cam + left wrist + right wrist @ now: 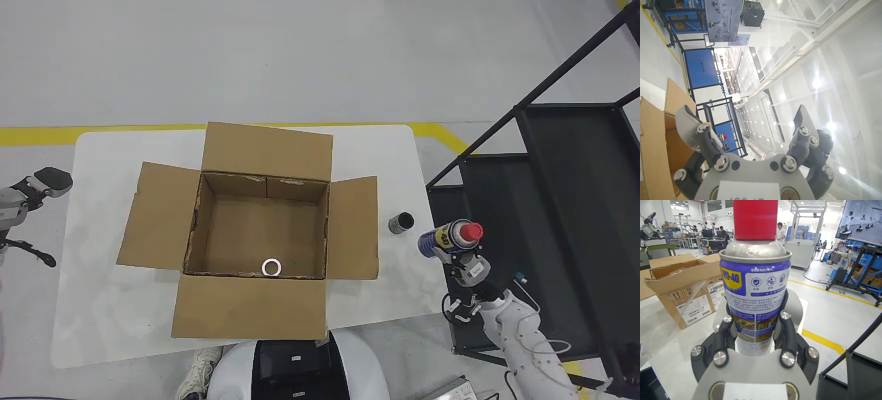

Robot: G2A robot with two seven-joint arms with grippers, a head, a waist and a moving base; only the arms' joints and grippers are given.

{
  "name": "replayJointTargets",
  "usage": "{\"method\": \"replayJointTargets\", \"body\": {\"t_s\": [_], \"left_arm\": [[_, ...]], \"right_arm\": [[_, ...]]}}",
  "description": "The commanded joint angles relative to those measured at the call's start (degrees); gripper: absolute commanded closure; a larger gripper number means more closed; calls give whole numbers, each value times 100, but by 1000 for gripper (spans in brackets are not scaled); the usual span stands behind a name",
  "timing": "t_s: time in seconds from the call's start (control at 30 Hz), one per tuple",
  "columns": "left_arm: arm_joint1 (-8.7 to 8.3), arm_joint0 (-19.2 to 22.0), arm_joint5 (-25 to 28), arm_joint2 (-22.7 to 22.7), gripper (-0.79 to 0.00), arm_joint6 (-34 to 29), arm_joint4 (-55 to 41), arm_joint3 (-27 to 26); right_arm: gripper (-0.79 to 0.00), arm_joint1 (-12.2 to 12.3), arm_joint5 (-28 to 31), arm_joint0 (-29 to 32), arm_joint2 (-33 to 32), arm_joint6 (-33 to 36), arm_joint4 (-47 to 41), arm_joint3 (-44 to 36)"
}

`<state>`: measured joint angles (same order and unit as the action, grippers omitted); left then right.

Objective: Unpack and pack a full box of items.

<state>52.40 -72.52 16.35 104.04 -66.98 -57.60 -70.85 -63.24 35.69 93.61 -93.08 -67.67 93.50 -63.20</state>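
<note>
When looking down from above: white bench (100, 300), with a black metal rack (560, 200) just off its right end. At mid-bench, open cardboard box (268, 150), upright, all four flaps folded outward. Off the bench's left edge, left gripper (40, 184), fingers (687, 117) spread wide apart and gripping nothing, aimed up toward the ceiling in its own wrist view. Just past the bench's right edge, right gripper (470, 265), fingers (791, 306) clamped on the lower body of a blue-and-yellow spray can (450, 238) with a red cap. On the bench between box and can, small dark cylinder (401, 222), upright, apart from both. Inside the box, close to the wall nearest the robot, small white ring (272, 267) lying flat on the bottom.
</note>
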Motion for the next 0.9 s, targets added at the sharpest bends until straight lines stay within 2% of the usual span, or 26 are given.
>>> {"method": "replayJointTargets", "body": {"t_s": [0.0,0.27,0.63,0.87], "left_arm": [[0,0,0,0,-785,0,0,0],[0,0,0,0,-785,0,0,0],[0,0,0,0,-785,0,0,0],[0,0,0,0,-785,0,0,0]], "right_arm": [[0,-1,-37,-54,47,-18,-3,136],[0,-96,141,-609,622,48,-184,959],[0,-257,-219,-1396,1228,-206,-237,2352],[0,-325,-196,-1736,1457,-247,-305,2961]]}}
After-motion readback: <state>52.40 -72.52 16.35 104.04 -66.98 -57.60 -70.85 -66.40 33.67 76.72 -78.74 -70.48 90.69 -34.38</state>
